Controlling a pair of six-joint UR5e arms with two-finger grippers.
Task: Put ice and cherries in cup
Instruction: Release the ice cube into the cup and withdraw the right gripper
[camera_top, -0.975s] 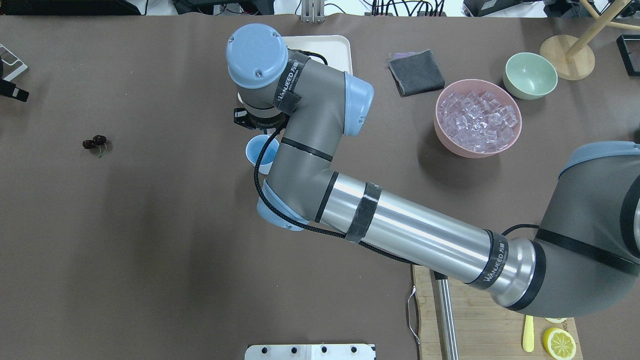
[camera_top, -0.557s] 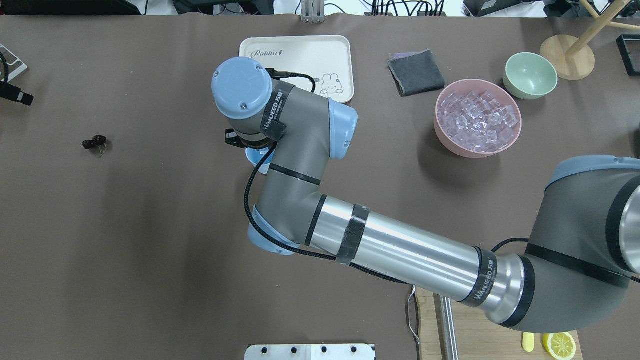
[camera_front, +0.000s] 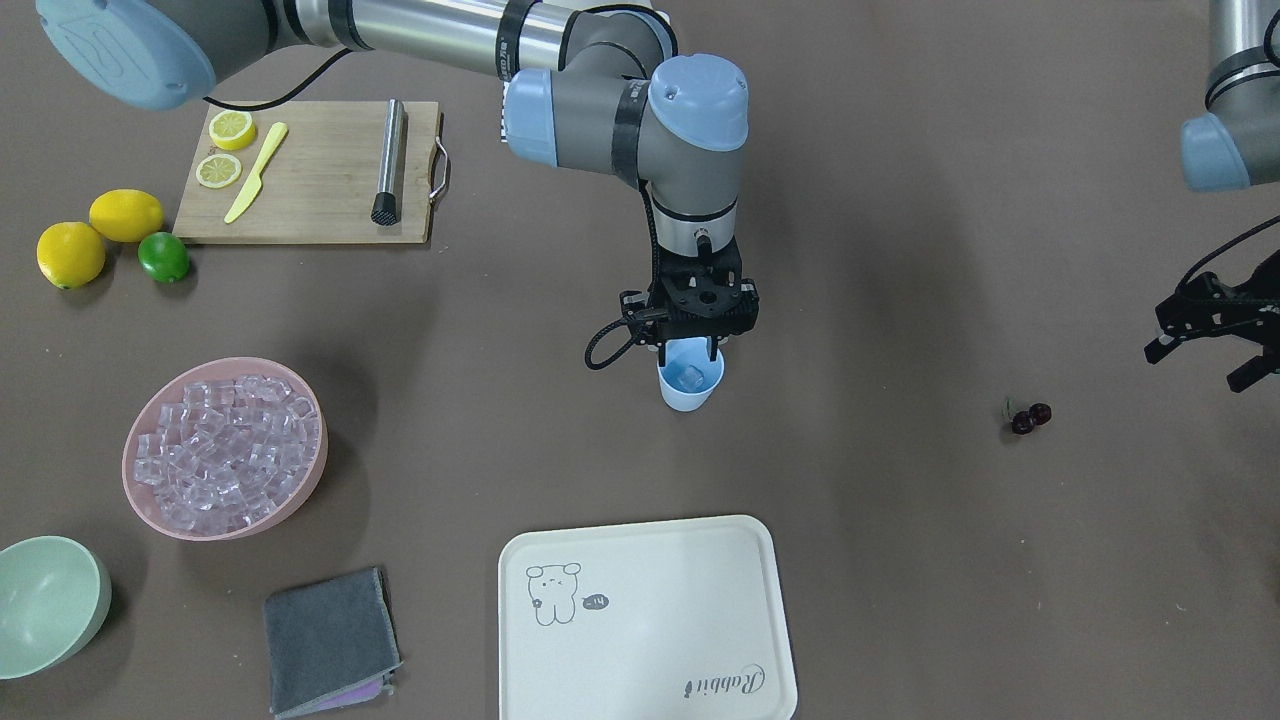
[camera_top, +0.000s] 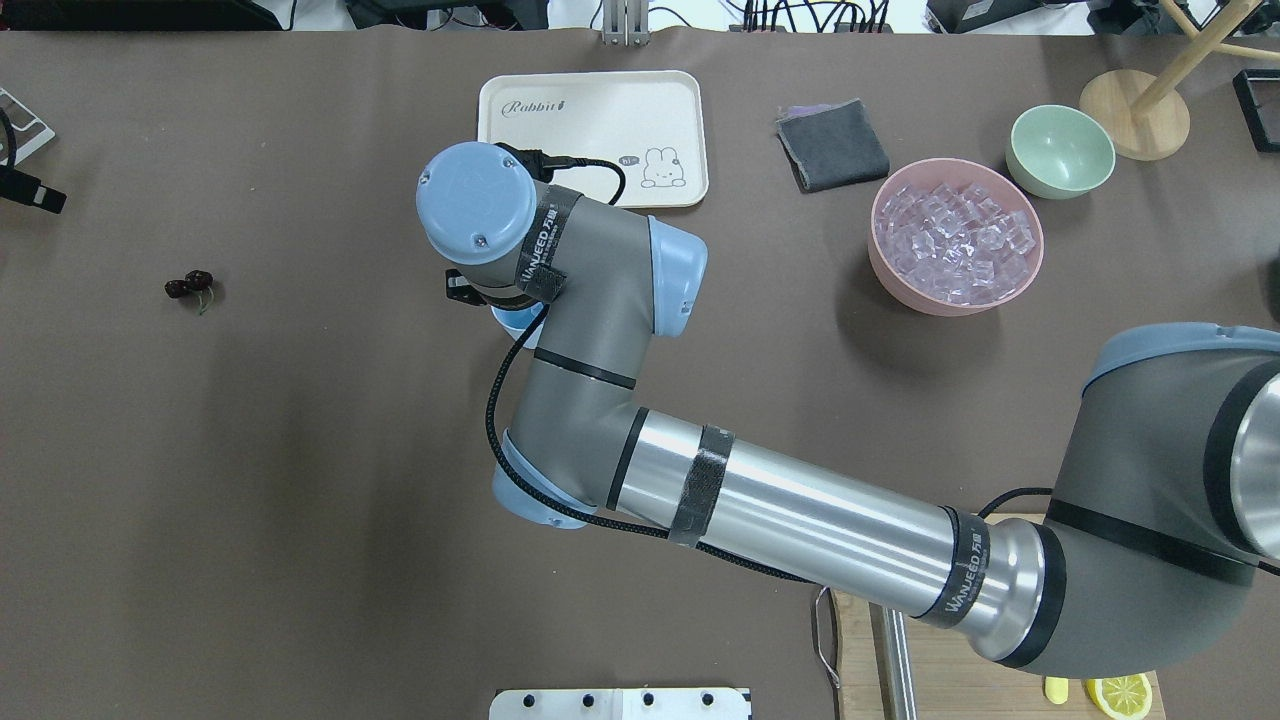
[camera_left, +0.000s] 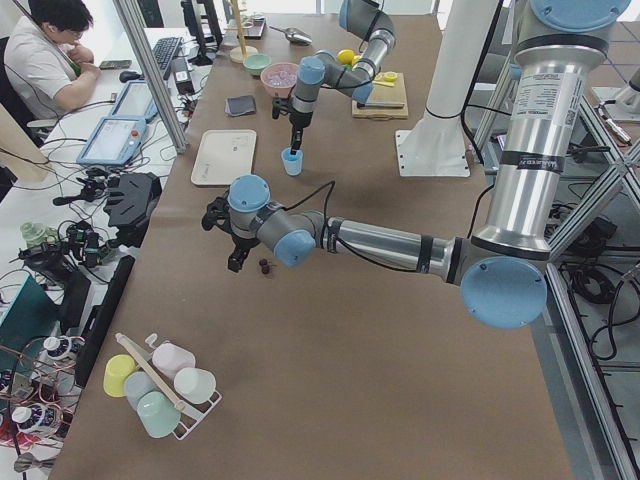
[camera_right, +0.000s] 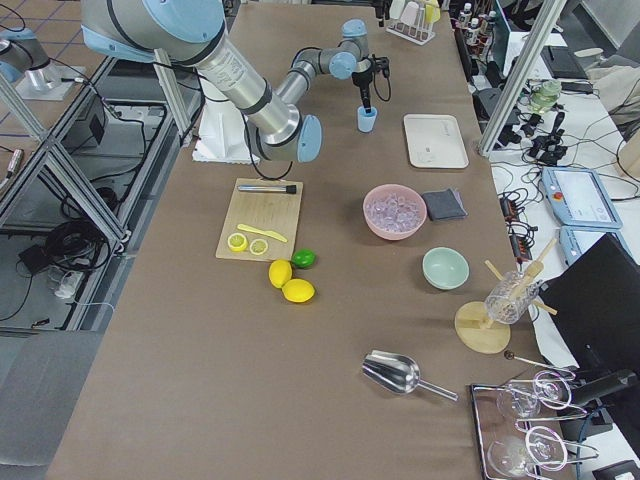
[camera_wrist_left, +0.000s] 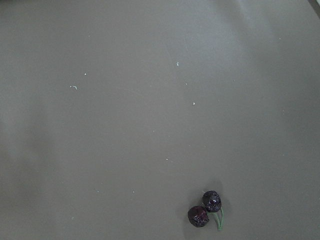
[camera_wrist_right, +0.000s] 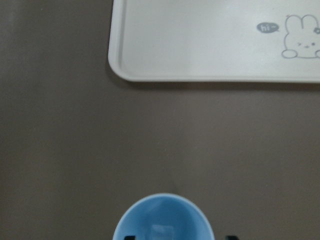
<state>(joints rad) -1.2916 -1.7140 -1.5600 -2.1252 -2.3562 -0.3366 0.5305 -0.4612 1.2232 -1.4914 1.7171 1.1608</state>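
The light-blue cup (camera_front: 690, 387) stands mid-table; it also shows in the right wrist view (camera_wrist_right: 162, 220). One clear ice cube (camera_front: 692, 376) lies in it. My right gripper (camera_front: 688, 352) hangs straight above the cup's mouth, open and empty, its fingertips wide apart at the rim. In the overhead view the wrist hides most of the cup (camera_top: 508, 320). More ice (camera_front: 225, 440) fills the pink bowl (camera_front: 140, 500). The dark cherries (camera_front: 1030, 417) lie on the table, also in the left wrist view (camera_wrist_left: 205, 209). My left gripper (camera_front: 1195, 368) is open, above and beside them.
A white rabbit tray (camera_front: 650, 620) lies just beyond the cup. A grey cloth (camera_front: 328, 640) and a pale green bowl (camera_front: 45, 600) sit near the pink bowl. A cutting board (camera_front: 310, 170) with lemon slices, two lemons and a lime (camera_front: 163, 256) are on the robot's side.
My right arm has drawn back off the tray and now sits over the cup, hiding most of it from above. The cherries and bowls have not moved.
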